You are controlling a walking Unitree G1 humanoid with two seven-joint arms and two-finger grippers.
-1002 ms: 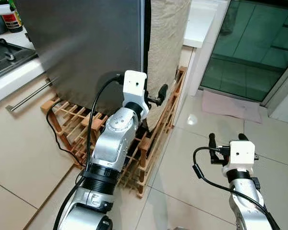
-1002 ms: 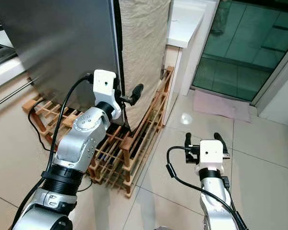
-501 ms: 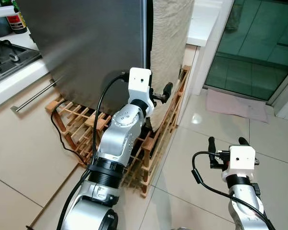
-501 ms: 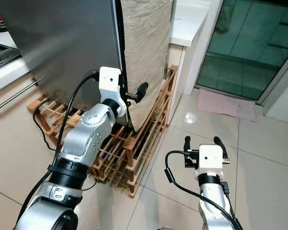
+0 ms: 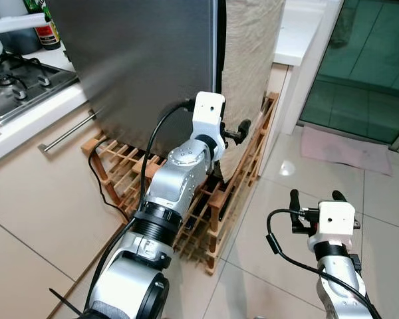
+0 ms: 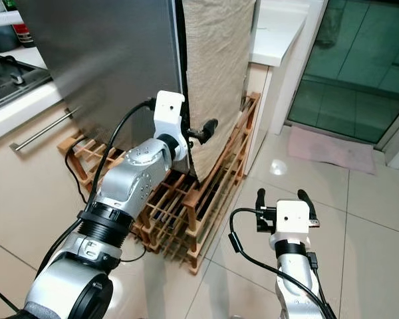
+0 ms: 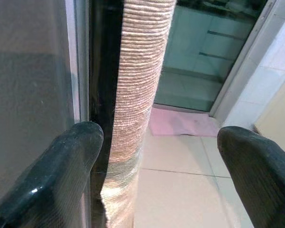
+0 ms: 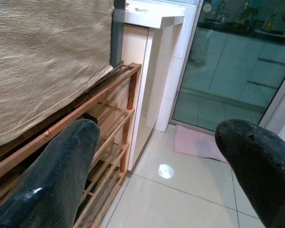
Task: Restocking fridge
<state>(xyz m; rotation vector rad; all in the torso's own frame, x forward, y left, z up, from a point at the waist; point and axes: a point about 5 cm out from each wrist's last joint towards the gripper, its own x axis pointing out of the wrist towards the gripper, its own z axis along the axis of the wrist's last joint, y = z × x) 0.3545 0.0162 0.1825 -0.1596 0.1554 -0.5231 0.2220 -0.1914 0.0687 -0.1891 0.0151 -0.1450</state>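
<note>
Left claw (image 5: pixel 242 130) nearer brushed-steel fridge (image 5: pixel 146 60) edge — ribbed beige cloth (image 5: pixel 249 60), fingers spread

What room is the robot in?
Most likely a home kitchen: a gas stove set in a counter, a tall steel fridge, and bottles behind the stove.

We see a glossy pale tiled floor (image 5: pixel 253 219). A wooden rack (image 5: pixel 206 212) sits directly on it, and the steel fridge (image 5: pixel 146 60) stands over that rack. Black cable (image 5: pixel 96 193) loops down past the rack's left end, by the cabinet. A pink mat (image 5: pixel 349 147) lies flat on the tiles to the right of the rack, well apart from it, in front of the glass door (image 5: pixel 379 60).
</note>
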